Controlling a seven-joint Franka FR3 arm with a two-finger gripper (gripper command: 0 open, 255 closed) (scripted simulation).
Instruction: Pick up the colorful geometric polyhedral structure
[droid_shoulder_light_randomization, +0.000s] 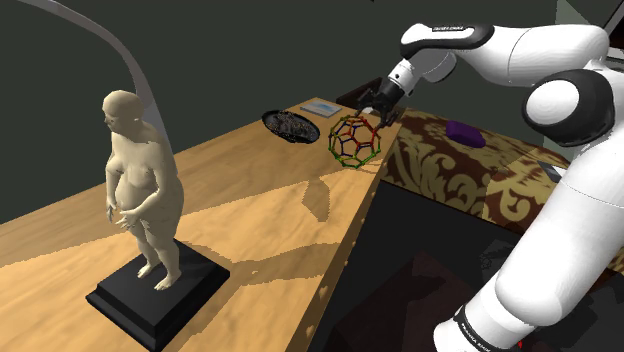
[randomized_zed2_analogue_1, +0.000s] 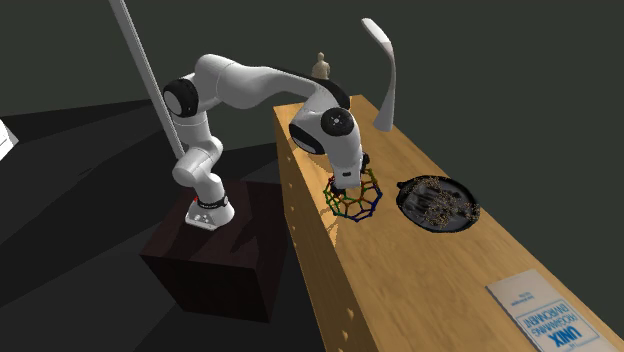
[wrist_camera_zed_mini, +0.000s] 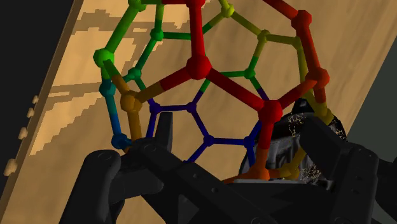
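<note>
Red, green, blue, orange polyhedral structure (wrist_camera_zed_mini: 198, 65) (tan table (droid_shoulder_light_randomization: 240, 200)).

Wooden table (droid_shoulder_light_randomization: 260, 200) bears figurine (droid_shoulder_light_randomization: 140, 190), dish (droid_shoulder_light_randomization: 290, 124) (dark); booklet (droid_shoulder_light_randomization: 322, 107).

polyhedral structure (droid_shoulder_light_randomization: 354, 140): on the table (droid_shoulder_light_randomization: 250, 195), at its far right edge in the shoulder view.
dish (droid_shoulder_light_randomization: 290, 125): on the table, just left of the polyhedral structure.
booklet (droid_shoulder_light_randomization: 322, 108): on the table, behind the dish.
statue (droid_shoulder_light_randomization: 140, 185): near left, well apart.

Arm (droid_shoulder_light_randomization: 592, 185) extended, wrist (droid_shoulder_light_randomization: 425, 62) bent down, fingers (wrist_camera_zed_mini: 165, 130) apart.
</note>
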